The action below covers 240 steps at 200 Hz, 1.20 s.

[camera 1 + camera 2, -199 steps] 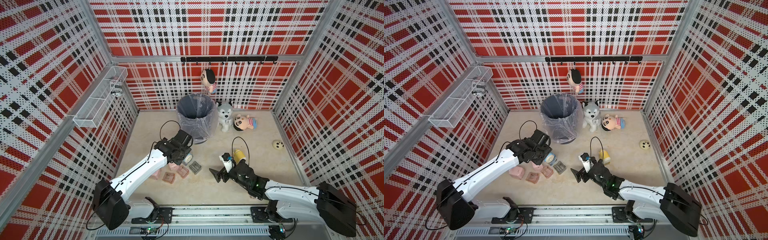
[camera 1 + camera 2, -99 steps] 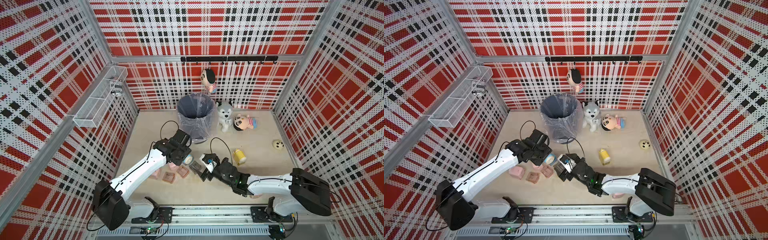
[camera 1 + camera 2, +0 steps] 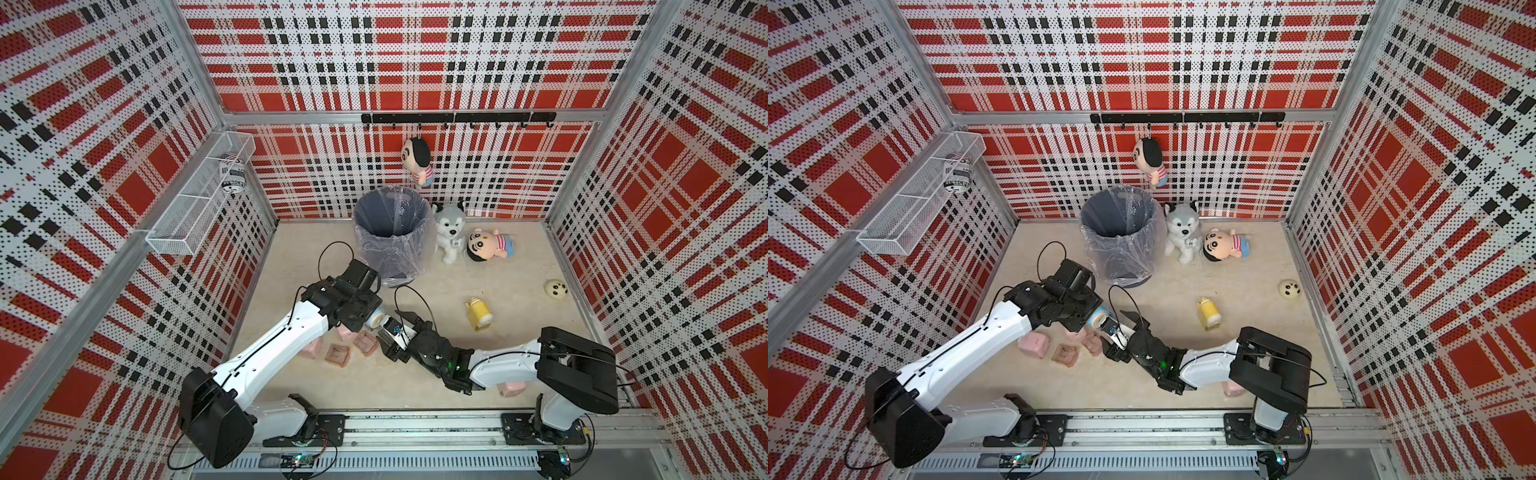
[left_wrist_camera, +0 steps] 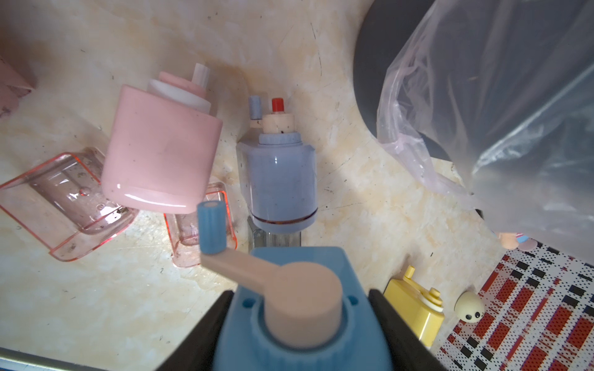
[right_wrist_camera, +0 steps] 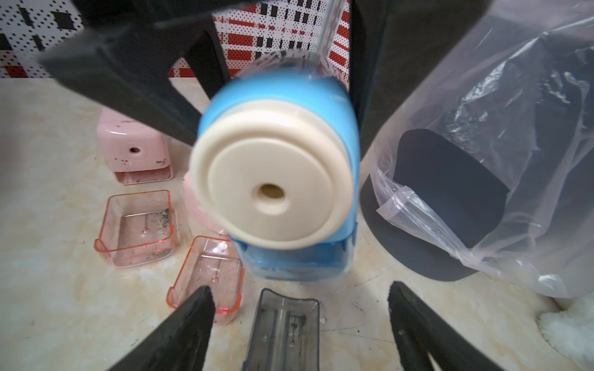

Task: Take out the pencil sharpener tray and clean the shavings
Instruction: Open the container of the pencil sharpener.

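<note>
The left jaws are clamped on the blue sharpener [image 5: 276, 160], held above the surface just in front of the bin [image 3: 390, 257]. Its tray [image 5: 299, 261] is seated in the sharpener's base, not pulled out. The blue plastic is blurred, so its contents cannot be told.

The right jaws stand open, gripping nothing, low in front of the sharpener. Between them on the surface lies a grey tray [image 5: 286, 331], open side up, with a few dark specks inside and a gap to each jaw.

Beside it are two pink trays, both out of their housings. The farther one [image 5: 138, 225] has a patch of dark shavings in a corner, and the nearer one [image 5: 209, 273] shows only faint specks. Behind them a pink sharpener [image 5: 135, 151] has its own tray fitted, with dark bits in it.

The bin is lined with a clear bag [image 3: 1121, 245] that drapes over the rim and down the outside.

On the left wall, a wire basket [image 3: 195, 216] holds a printed can [image 3: 232, 176] at its far end.
</note>
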Motion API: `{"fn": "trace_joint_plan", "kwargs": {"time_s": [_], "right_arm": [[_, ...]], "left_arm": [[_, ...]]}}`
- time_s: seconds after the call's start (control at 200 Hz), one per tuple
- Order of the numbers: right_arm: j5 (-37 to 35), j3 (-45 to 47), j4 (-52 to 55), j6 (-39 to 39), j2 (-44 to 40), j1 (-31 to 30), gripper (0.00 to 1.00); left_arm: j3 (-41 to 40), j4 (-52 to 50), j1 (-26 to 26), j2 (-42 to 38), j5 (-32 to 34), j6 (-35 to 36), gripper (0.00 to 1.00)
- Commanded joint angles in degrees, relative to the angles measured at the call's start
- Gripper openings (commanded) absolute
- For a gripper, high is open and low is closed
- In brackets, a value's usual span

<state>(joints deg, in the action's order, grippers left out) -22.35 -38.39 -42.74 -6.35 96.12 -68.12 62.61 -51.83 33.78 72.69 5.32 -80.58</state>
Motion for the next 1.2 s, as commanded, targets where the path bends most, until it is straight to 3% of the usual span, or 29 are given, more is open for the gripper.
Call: {"fn": "trace_joint_plan", "kwargs": {"time_s": [0.0, 0.311, 0.551, 0.742, 1.198], "right_arm": [[-2.51, -1.72, -3.05, 0.04, 1.41, -0.44, 0.82], [-2.11, -3.16, -3.49, -0.36, 3.18, -0.44, 0.71], [-2.0, -4.13, -3.49, -0.25, 4.45, -0.44, 0.71], [-1.99, -4.06, -3.86, 0.0, 4.78, -0.44, 0.6], [-1.83, -3.18, -5.64, 0.74, 4.51, -0.44, 0.56]], "left_arm": [[-0.51, 1.24, -0.47, -1.4, 0.06, 0.24, 0.49], [-0.45, 1.38, -0.47, -1.2, 0.04, 0.25, 0.49], [-0.42, 1.31, -0.43, -1.05, -0.05, 0.24, 0.49], [-0.56, 1.32, -0.47, -1.32, -0.07, 0.16, 0.49], [-0.72, 1.31, -0.37, -1.67, 0.02, 0.07, 0.48]]}}
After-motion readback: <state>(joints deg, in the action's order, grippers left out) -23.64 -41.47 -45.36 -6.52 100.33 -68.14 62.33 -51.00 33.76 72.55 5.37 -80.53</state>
